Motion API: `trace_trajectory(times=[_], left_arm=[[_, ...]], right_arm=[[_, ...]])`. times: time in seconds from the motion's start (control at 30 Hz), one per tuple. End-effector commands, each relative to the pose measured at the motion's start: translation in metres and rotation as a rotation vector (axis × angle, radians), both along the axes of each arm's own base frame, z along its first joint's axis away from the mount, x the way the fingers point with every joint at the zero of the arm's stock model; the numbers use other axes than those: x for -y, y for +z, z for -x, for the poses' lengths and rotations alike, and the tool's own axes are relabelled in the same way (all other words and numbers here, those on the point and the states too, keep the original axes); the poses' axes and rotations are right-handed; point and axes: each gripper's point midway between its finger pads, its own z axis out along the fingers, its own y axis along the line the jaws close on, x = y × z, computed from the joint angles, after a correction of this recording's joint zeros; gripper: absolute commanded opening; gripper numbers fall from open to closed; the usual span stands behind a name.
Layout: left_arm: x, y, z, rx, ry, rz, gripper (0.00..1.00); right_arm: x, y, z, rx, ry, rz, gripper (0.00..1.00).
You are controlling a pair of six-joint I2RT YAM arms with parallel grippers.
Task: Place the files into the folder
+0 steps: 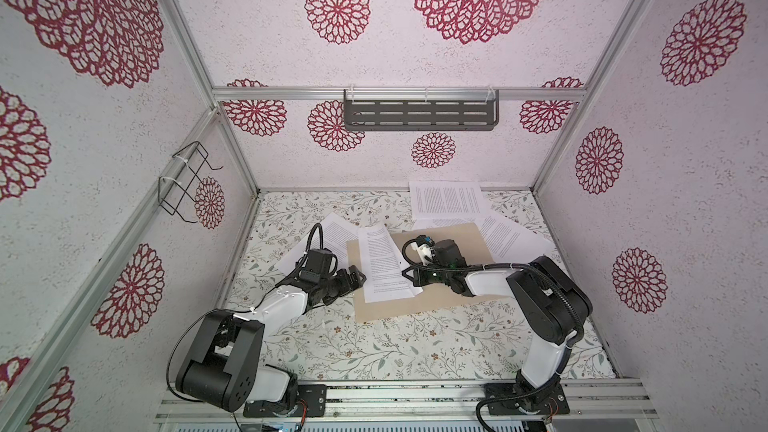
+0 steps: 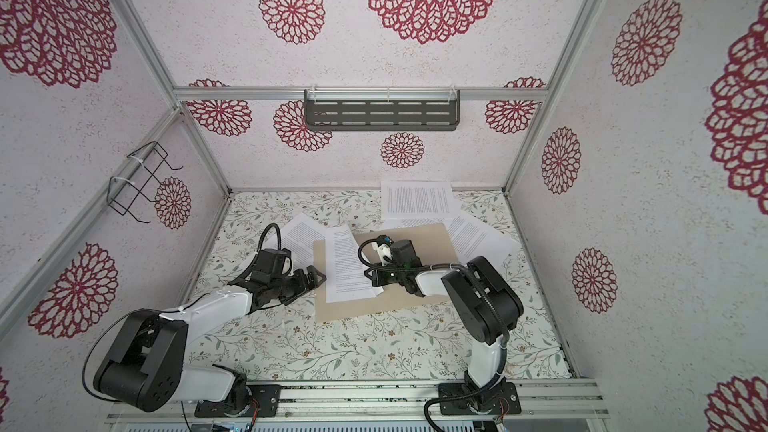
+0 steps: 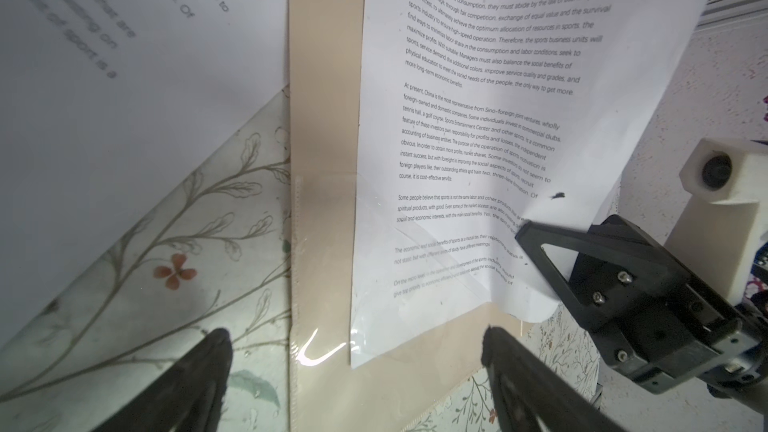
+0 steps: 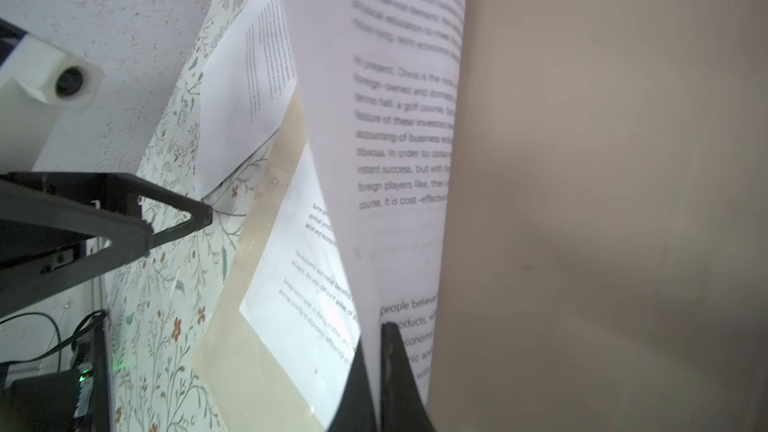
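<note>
The right gripper (image 4: 372, 338) fills the near edge of its wrist view, its two black fingers (image 4: 390, 338) pinched together on the edge of a printed sheet (image 4: 399, 118), which curls up from that grip. From the fingers the sheet (image 1: 384, 263) runs down flat onto the tan folder (image 1: 457, 238), which lies on the table between the two grippers. The left gripper (image 1: 355, 278) hovers at the folder's other edge with its fingers (image 3: 216, 351) spread wide and nothing between them. A second sheet (image 1: 328, 230) lies just behind the left fingers, partly under that arm. Beyond the right fingers, a third sheet (image 1: 446, 199) leans at the back wall and a fourth (image 1: 511, 236) lies beside the folder's far corner. The table (image 1: 395, 347) has a pale cover printed with leafy sprigs. The walls (image 1: 336, 6) are white with red flower rosettes, framed in aluminium. A grey slotted shelf (image 1: 419, 116) hangs on the back rail and a wire rack (image 1: 185, 182) on the side one. The right arm's wrist hides the folder's middle, so no spine or fastener shows. A glossy clear film glints over the folder's (image 3: 324, 118) corner near the left fingers; how it is fixed I cannot tell. The print is unreadable in both top views, and close to the right wrist camera the paper and folder blur.
</note>
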Motion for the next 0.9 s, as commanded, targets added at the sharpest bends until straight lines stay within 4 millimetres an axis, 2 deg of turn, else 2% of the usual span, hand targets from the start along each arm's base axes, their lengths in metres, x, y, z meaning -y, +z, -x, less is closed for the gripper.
trace_trajectory(times=[0.0, 0.27, 0.37, 0.6, 0.87], left_arm=[[0.000, 0.008, -0.009, 0.026, 0.010, 0.014, 0.97], [0.001, 0.008, -0.009, 0.026, 0.015, 0.017, 0.97], [0.000, 0.009, -0.010, 0.027, 0.015, 0.018, 0.98], [0.000, 0.010, -0.010, 0.030, 0.012, 0.015, 0.97], [-0.001, 0.011, -0.012, 0.033, 0.010, 0.011, 0.97]], right_arm=[[0.006, 0.024, -0.019, 0.085, -0.098, -0.024, 0.00], [0.002, 0.050, -0.043, 0.170, -0.195, -0.115, 0.00], [-0.007, 0.050, -0.045, 0.163, -0.177, -0.135, 0.00], [-0.028, 0.044, -0.033, 0.128, -0.081, -0.167, 0.00], [-0.037, 0.044, -0.009, 0.105, 0.074, -0.173, 0.00]])
